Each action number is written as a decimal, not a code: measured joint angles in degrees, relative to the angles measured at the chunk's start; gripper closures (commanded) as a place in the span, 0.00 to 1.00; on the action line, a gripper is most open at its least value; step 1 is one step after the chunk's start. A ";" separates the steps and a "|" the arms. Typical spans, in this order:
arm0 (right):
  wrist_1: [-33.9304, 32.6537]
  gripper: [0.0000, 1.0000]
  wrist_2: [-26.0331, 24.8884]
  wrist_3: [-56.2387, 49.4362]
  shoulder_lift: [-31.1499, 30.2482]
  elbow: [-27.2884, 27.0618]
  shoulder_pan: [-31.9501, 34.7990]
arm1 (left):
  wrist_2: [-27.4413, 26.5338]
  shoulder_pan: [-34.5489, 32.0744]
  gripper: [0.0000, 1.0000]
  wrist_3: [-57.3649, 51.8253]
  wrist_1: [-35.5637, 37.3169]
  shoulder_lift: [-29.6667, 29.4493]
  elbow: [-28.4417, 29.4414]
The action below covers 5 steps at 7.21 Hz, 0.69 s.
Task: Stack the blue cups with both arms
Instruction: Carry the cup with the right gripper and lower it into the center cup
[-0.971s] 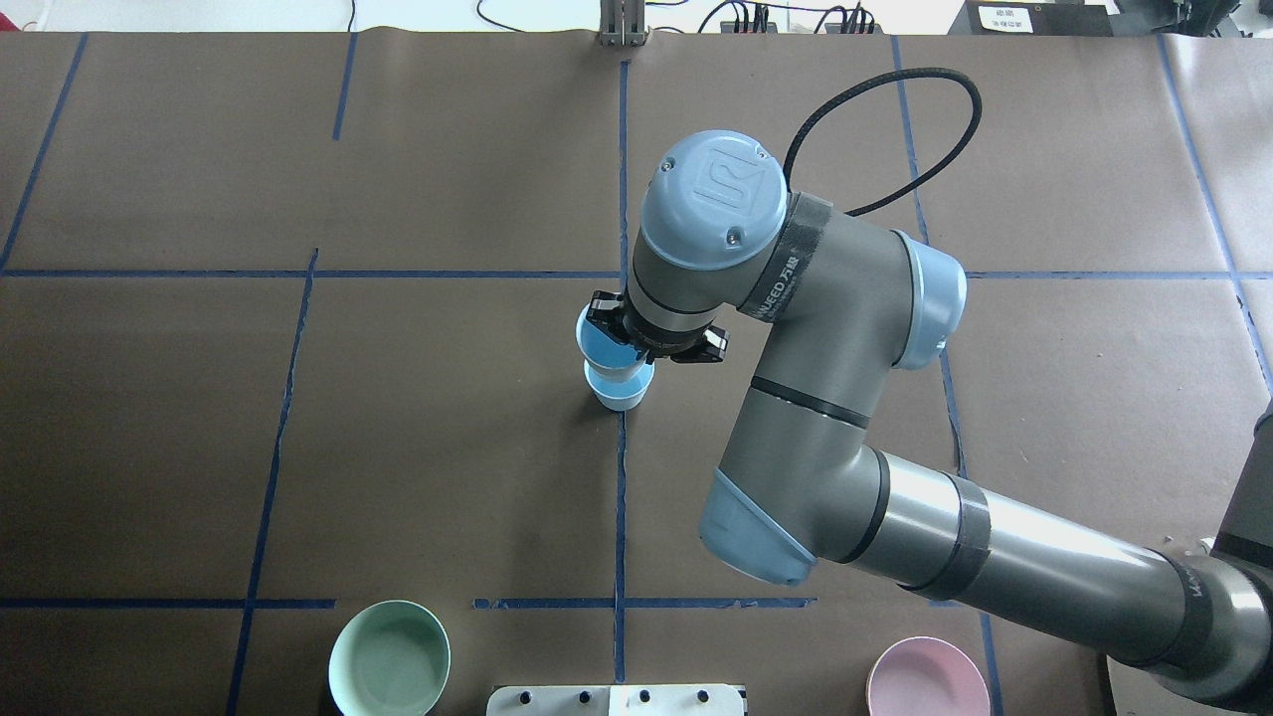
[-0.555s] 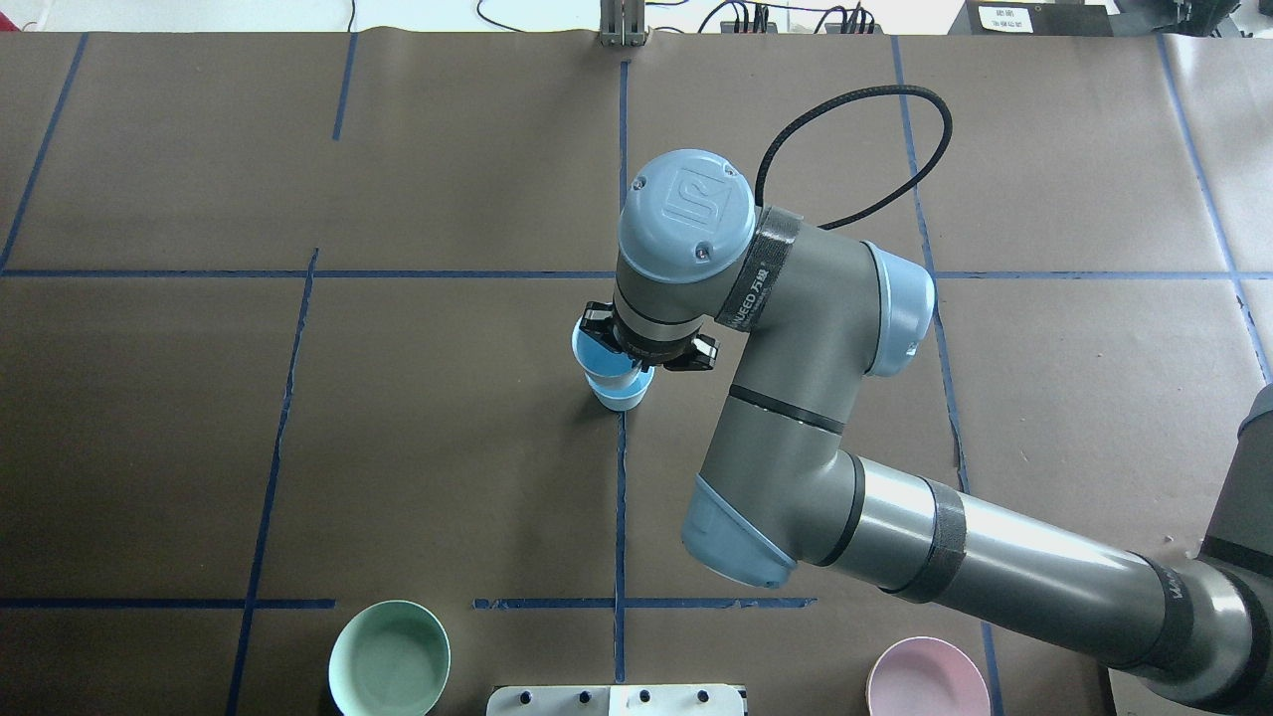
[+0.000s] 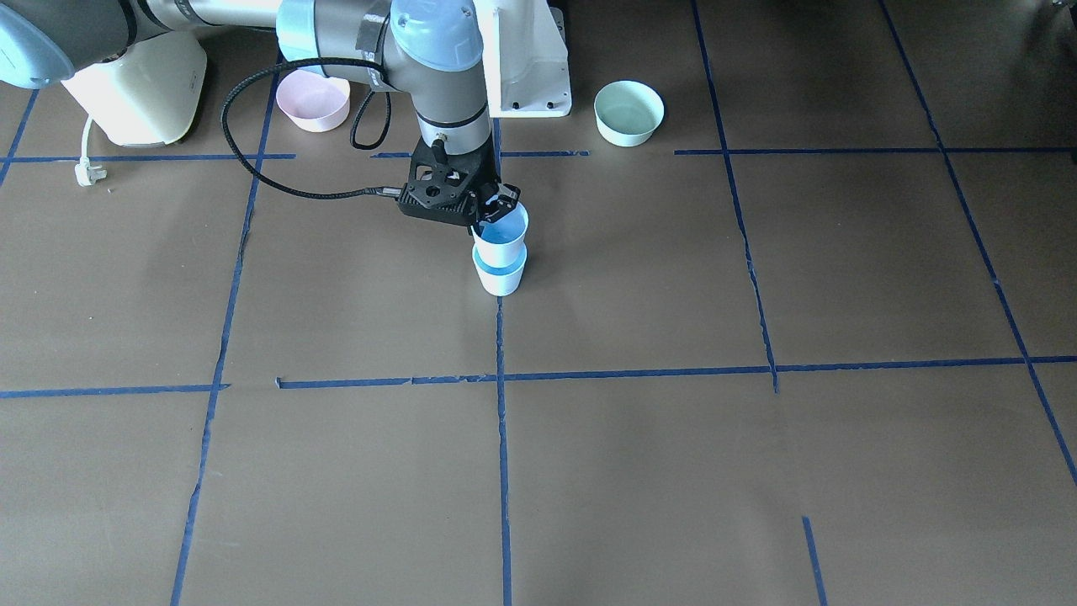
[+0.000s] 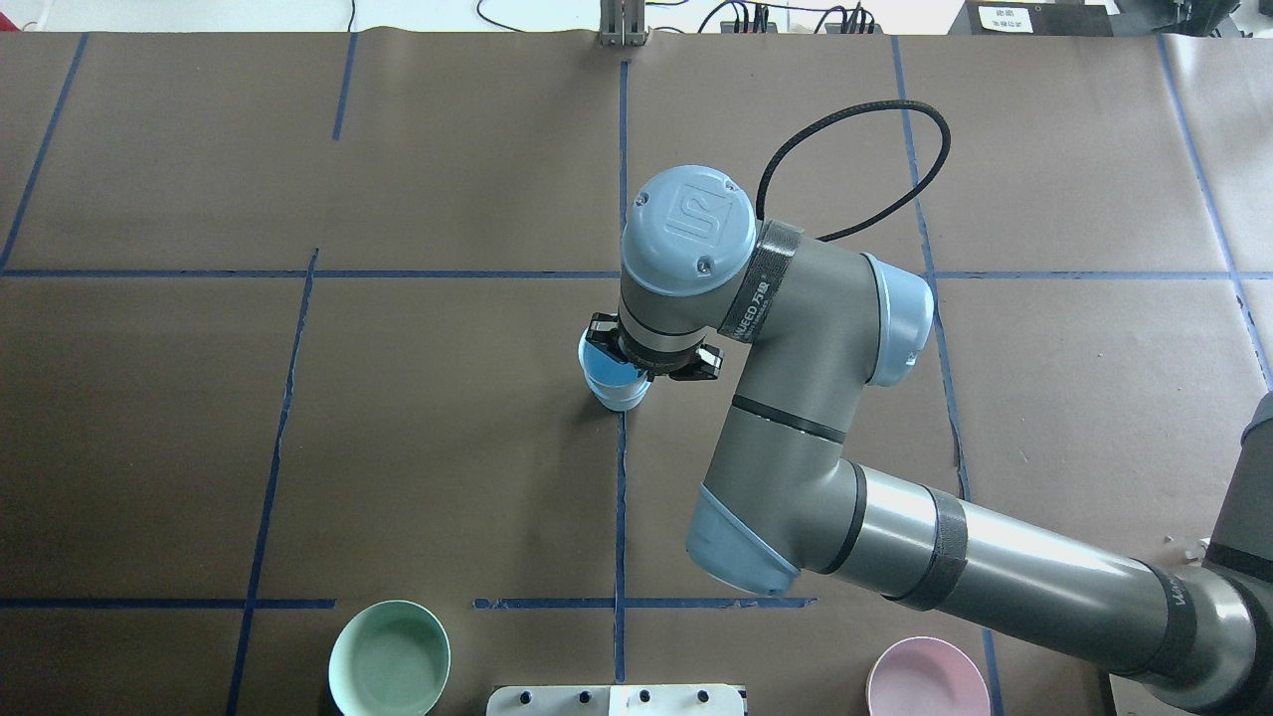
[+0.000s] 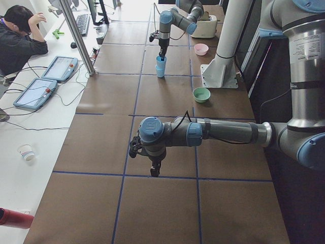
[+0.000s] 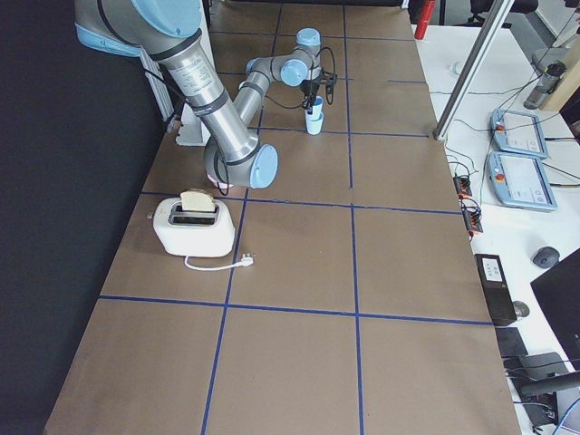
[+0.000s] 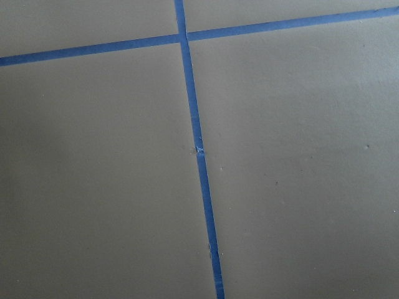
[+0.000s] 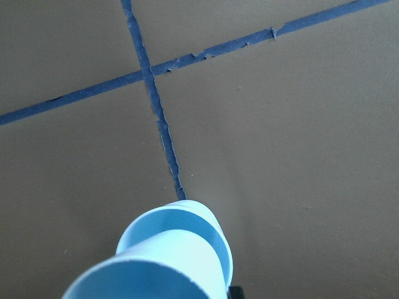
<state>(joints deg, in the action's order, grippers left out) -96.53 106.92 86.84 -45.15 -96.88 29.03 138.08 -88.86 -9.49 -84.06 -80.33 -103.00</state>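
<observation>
Two blue cups are at the table's centre. The lower blue cup (image 3: 501, 276) stands on the tape line. The upper blue cup (image 3: 501, 227) is upright and nested partway into it. My right gripper (image 3: 493, 209) is shut on the upper cup's rim, pointing straight down. From overhead the upper cup (image 4: 607, 368) covers most of the lower cup (image 4: 624, 400). The right wrist view shows the upper cup (image 8: 146, 274) over the lower cup's rim (image 8: 215, 233). My left gripper (image 5: 154, 172) hangs over bare table far off to the left. I cannot tell whether it is open or shut.
A mint-green bowl (image 4: 389, 658) and a pink bowl (image 4: 927, 678) sit near the white pedestal base (image 3: 526, 59). A toaster (image 6: 192, 225) with a loose cord stands at the right end. An operator (image 5: 20, 35) sits beyond the table's far side.
My right arm has drawn back slightly and gone down. The upper cup has dropped from above the lower cup into its mouth.
</observation>
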 measured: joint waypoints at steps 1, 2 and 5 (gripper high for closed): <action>0.02 0.01 -0.22 -0.02 -0.03 -0.01 -0.14 | 0.00 0.00 0.00 0.00 0.01 0.00 0.00; 0.03 0.01 -0.38 -0.08 -0.01 -0.07 -0.20 | 0.00 0.00 0.00 0.02 0.03 0.00 0.00; 0.19 0.01 1.74 -3.20 -0.95 -0.51 2.47 | -0.13 0.00 0.00 -0.01 0.04 0.00 0.23</action>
<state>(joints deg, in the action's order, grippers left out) -96.34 108.66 83.63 -46.10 -97.39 31.50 137.95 -88.86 -9.51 -84.02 -80.33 -102.77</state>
